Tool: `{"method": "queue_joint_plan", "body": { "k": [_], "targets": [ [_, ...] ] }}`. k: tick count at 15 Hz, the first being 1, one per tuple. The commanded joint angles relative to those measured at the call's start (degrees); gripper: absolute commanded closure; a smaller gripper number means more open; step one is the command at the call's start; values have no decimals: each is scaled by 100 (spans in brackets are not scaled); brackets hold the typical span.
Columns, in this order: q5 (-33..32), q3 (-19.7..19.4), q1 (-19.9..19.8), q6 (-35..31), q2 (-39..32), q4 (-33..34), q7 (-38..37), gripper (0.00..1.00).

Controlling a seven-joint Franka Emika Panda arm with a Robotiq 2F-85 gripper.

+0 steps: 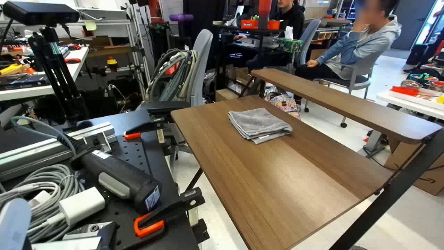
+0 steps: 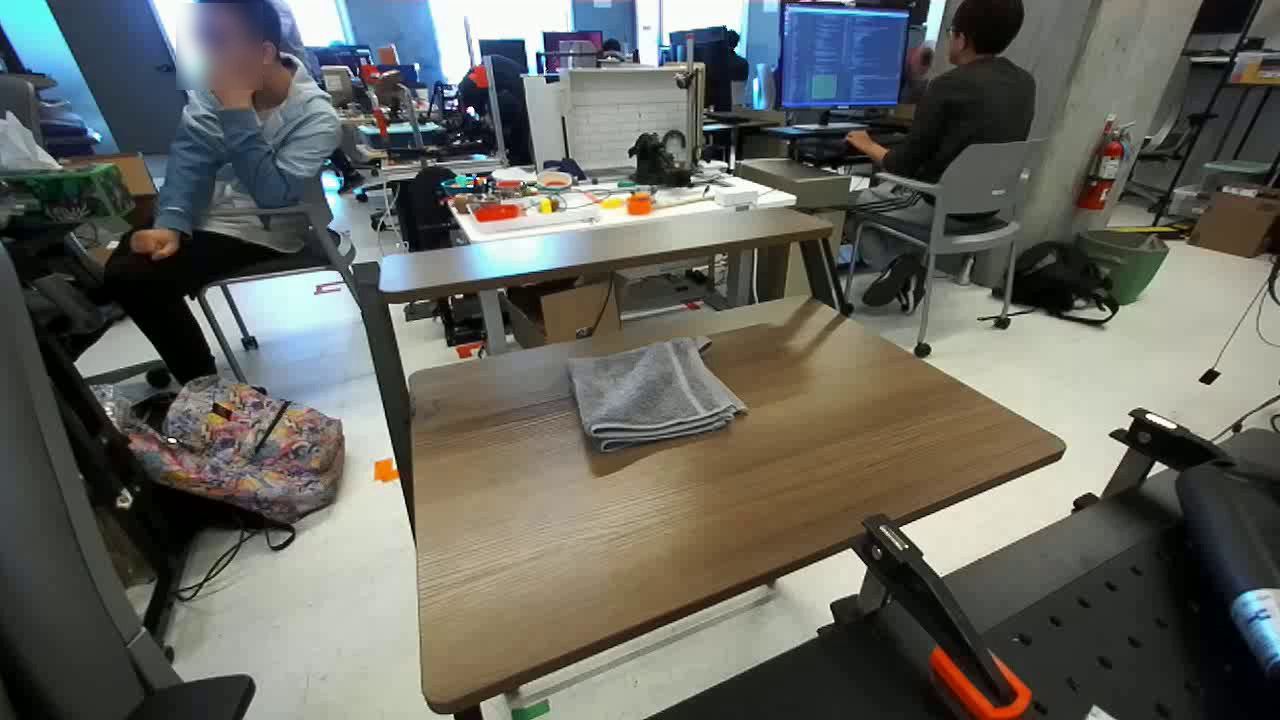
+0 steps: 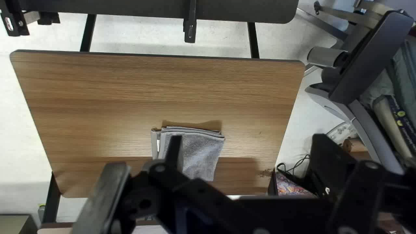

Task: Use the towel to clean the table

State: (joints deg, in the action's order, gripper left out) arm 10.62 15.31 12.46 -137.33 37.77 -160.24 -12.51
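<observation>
The towel [image 1: 260, 124] is a folded grey cloth lying on the brown wood-grain table [image 1: 256, 173], off its centre towards the raised shelf. The towel [image 2: 650, 393] and the table [image 2: 560, 540] also show in an exterior view. In the wrist view, the towel [image 3: 200, 154] lies on the lower middle of the table [image 3: 156, 87]. My gripper [image 3: 247, 139] is open and empty, with its fingers wide apart, above the table. One finger covers part of the towel from the camera without visible contact. The gripper is out of view in both exterior views.
A raised brown shelf [image 1: 343, 100] runs along one long side of the table. A black perforated bench [image 1: 138, 156] with clamps and a black handheld device [image 1: 119, 173] stands along the opposite side. A grey chair [image 3: 370, 58] stands beside a short edge. A person [image 1: 360, 45] sits beyond the shelf.
</observation>
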Motion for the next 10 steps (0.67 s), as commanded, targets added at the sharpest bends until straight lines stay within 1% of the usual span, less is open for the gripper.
{"method": "queue_joint_plan", "body": {
  "k": [1, 4, 5, 6, 7, 10],
  "targets": [
    [-55, -57, 52, 15, -4, 10, -38, 0],
    [-55, -57, 52, 15, -4, 10, -38, 0],
    [-36, -24, 24, -128, -119, 64, -113, 0],
    [1, 26, -28, -368, -395, 207, -220, 0],
    [-5, 49, -70, -449, -561, 319, -309, 0],
    [-42, 65, -239, -895, -1555, 953, -585, 0]
  ]
}}
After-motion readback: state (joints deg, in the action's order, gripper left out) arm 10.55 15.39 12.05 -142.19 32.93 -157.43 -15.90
